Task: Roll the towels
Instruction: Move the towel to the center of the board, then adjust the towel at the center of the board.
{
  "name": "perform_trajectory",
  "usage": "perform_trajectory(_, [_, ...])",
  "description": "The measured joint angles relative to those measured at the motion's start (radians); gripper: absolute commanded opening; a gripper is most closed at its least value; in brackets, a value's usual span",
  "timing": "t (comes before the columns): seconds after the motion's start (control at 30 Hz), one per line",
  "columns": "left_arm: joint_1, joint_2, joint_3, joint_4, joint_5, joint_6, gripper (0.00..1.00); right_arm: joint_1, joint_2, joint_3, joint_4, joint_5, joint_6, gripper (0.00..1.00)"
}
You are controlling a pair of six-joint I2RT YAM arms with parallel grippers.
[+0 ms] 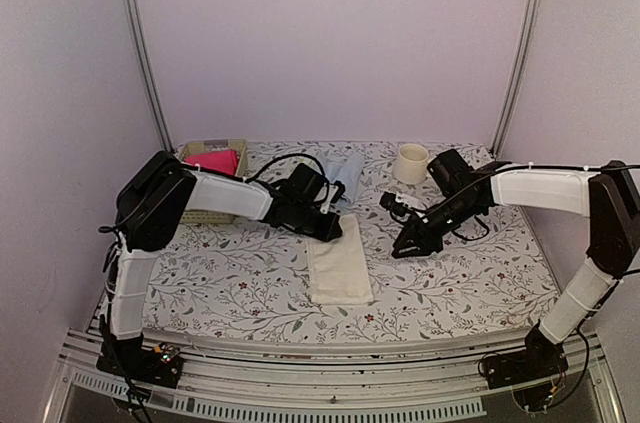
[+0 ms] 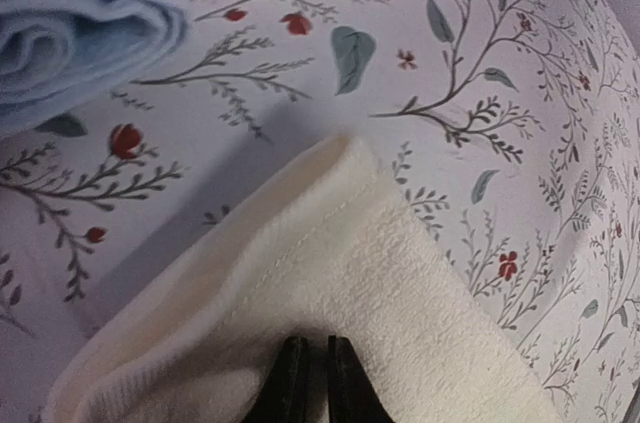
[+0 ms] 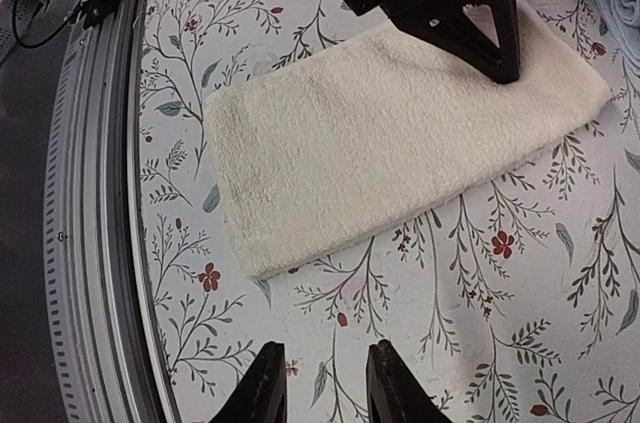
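A cream-white towel [image 1: 340, 265] lies folded into a long strip in the middle of the table. My left gripper [image 1: 335, 231] is at its far end. In the left wrist view its jaws [image 2: 317, 363] are pinched together on the cream towel [image 2: 390, 263], whose end corner is slightly raised. The right wrist view shows the same towel [image 3: 380, 143] with the left fingers [image 3: 497, 43] on its far end. My right gripper [image 3: 325, 383] hovers open over the bare cloth beside the towel's right edge [image 1: 405, 246]. A rolled light blue towel [image 1: 347, 171] lies behind. A hot pink towel [image 1: 212, 161] sits in the basket.
A pale mesh basket [image 1: 205, 215] stands at the back left, partly hidden by my left arm. A cream mug [image 1: 411, 163] stands at the back, right of centre. The metal rail [image 3: 100, 243] runs along the table's near edge. The blue roll [image 2: 70, 38] lies close beyond the left fingers.
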Motion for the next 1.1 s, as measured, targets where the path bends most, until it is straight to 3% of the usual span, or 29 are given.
perform_trajectory(0.17, [-0.071, 0.056, 0.072, 0.024, 0.027, 0.014, 0.12, -0.002, -0.004, 0.0, 0.007, 0.01, 0.0, 0.31])
perform_trajectory(0.33, [-0.088, 0.023, 0.043, 0.02, 0.01, 0.019, 0.16, -0.006, -0.004, 0.0, 0.008, 0.016, 0.005, 0.3])
perform_trajectory(0.47, [-0.088, -0.114, -0.084, 0.024, -0.006, 0.017, 0.17, -0.01, 0.003, 0.012, 0.003, 0.012, 0.028, 0.3])
perform_trajectory(0.67, [-0.116, -0.362, -0.328, 0.14, 0.036, -0.017, 0.14, -0.012, 0.119, 0.162, -0.026, -0.021, 0.074, 0.23])
perform_trajectory(0.8, [-0.189, -0.416, -0.423, 0.172, 0.034, -0.015, 0.11, -0.012, 0.217, 0.237, -0.04, -0.049, 0.1, 0.16])
perform_trajectory(1.1, [-0.333, -0.42, -0.569, 0.193, 0.037, -0.005, 0.06, -0.01, 0.416, 0.378, -0.094, -0.063, 0.123, 0.14])
